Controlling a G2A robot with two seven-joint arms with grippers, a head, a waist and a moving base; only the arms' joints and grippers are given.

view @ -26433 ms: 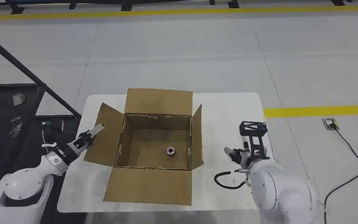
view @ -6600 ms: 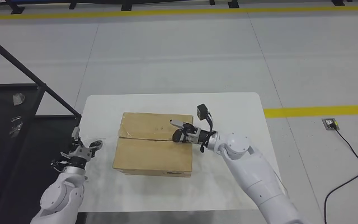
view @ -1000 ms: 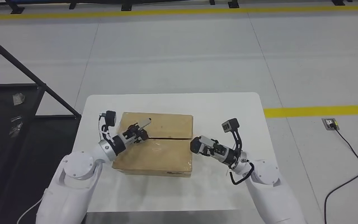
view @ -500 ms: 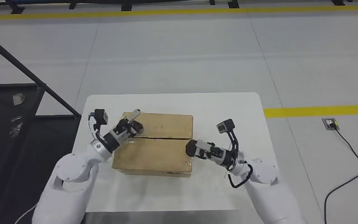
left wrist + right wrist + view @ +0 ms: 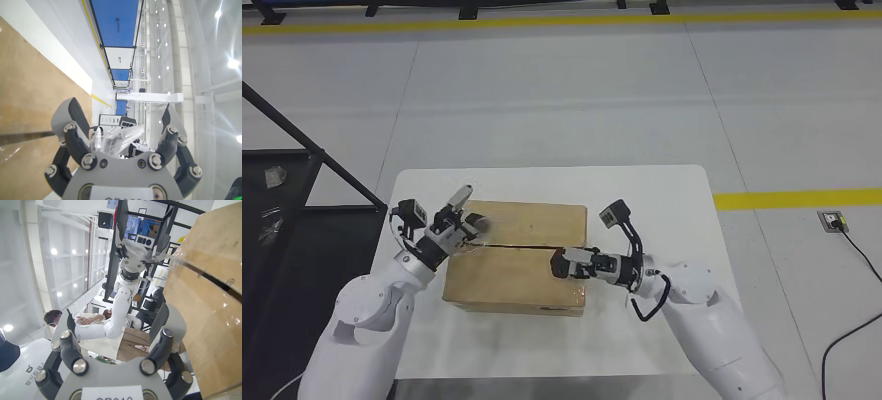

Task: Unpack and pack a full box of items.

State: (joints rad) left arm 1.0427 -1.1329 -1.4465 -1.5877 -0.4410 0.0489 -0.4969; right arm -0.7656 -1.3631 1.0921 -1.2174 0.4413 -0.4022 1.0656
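A closed cardboard box (image 5: 514,262) stands in the middle of the white table (image 5: 662,200), with a dark seam between its top flaps (image 5: 211,275). My left gripper (image 5: 466,212) hangs over the box's far left corner, open (image 5: 120,106). A crumpled strip of clear tape (image 5: 117,137) clings between its fingers. In the right wrist view this tape (image 5: 160,255) stretches from the left gripper (image 5: 141,236) to the box's edge. My right gripper (image 5: 560,264) is open (image 5: 116,311) at the right end of the box, one finger (image 5: 162,317) close to the cardboard.
A black metal frame (image 5: 282,180) stands left of the table. The table has bare surface to the right of the box (image 5: 672,230) and along its far edge. A yellow floor line (image 5: 792,198) runs off to the right.
The left gripper has drawn back leftward from the box top to its far left corner. The right gripper has slid left from the box's right side onto its right end.
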